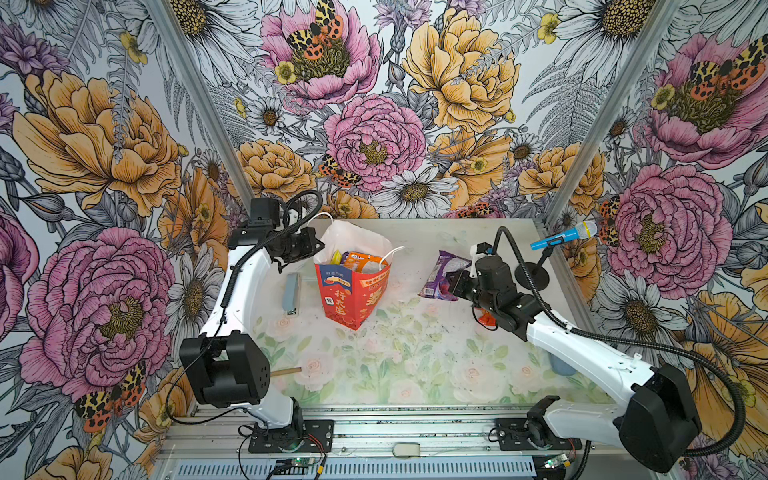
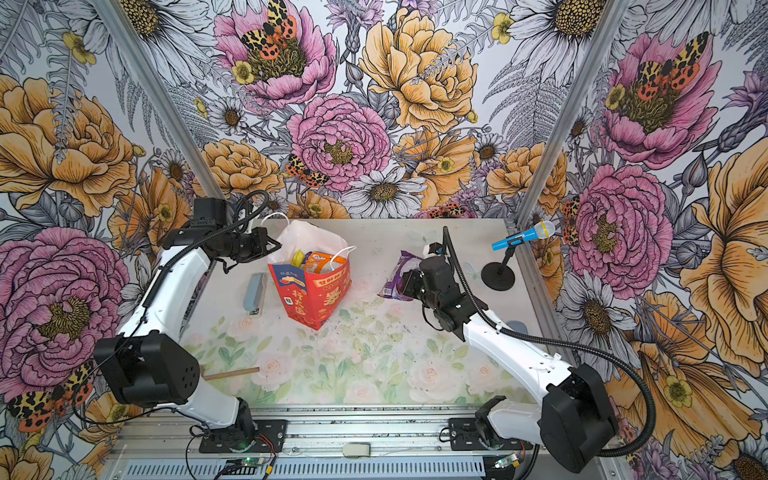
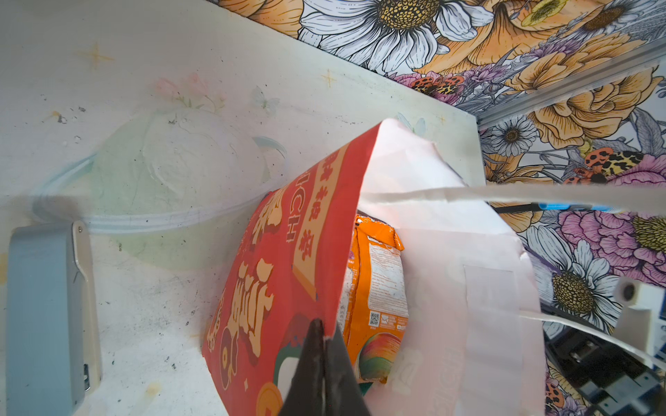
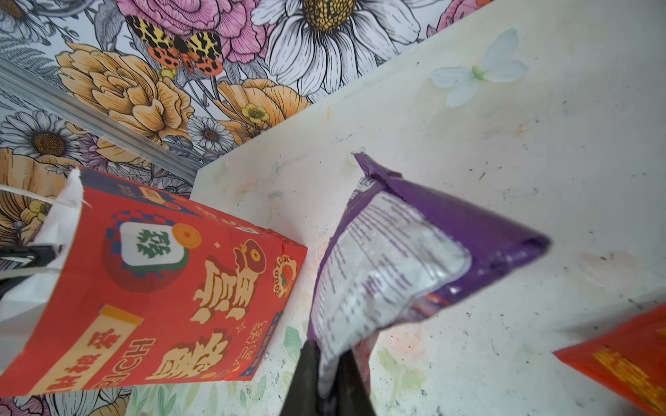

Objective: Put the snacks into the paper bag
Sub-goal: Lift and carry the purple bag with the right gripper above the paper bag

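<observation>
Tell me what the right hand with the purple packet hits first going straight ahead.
Probably the back wall: the right hand, gripping the purple packet, points past the paper bag. Height is unclear.

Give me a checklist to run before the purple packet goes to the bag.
1. Grip of right gripper on purple packet: ok, shut on its edge.
2. Grip of left gripper on paper bag rim: ok, pinching it.
3. Bag upright, mouth open: ok.
4. Room inside: cannot tell; orange packet sits near the top.
5. All other snacks bagged: not ok, a red packet lies on the table.
</observation>
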Tool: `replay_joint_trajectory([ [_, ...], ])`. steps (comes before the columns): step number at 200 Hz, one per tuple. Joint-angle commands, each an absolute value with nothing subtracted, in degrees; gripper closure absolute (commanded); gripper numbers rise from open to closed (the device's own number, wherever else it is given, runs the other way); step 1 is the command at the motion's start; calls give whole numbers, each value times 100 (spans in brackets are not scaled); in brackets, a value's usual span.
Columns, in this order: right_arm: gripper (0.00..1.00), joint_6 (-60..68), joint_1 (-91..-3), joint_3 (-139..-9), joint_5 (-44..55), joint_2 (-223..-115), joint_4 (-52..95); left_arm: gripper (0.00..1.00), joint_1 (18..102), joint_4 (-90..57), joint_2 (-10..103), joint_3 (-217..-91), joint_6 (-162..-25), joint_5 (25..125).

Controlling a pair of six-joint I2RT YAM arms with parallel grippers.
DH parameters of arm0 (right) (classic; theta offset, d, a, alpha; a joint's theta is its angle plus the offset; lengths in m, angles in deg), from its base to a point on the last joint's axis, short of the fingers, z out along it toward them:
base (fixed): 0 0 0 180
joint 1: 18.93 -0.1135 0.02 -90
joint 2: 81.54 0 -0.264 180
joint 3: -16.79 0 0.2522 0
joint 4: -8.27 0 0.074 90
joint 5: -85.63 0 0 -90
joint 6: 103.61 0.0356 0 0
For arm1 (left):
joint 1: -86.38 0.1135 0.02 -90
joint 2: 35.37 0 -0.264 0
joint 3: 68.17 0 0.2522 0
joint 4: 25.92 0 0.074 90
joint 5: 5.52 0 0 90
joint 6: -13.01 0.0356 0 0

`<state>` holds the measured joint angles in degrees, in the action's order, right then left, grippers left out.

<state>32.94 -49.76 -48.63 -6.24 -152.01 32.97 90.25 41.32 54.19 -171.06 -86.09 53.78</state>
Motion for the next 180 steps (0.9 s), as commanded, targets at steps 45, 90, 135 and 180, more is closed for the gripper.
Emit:
replay_joint_trajectory([
  [45,100,2912,-4988,-5926,-965,-15002,3236,100,8992,4111,5278,-17035,-8668,5407],
  [90,100,2695,-5018,-6849,-853,-15429,3131,100,8980,4111,5278,-17034,-8661,5398],
  [135,100,2472,-5166,-7761,-675,-15957,3034,100,8987,4112,5277,-17027,-8665,5400],
  [180,100,2209,-5566,-8697,-603,-16654,2985,100,8981,4113,5286,-17031,-8665,5426],
])
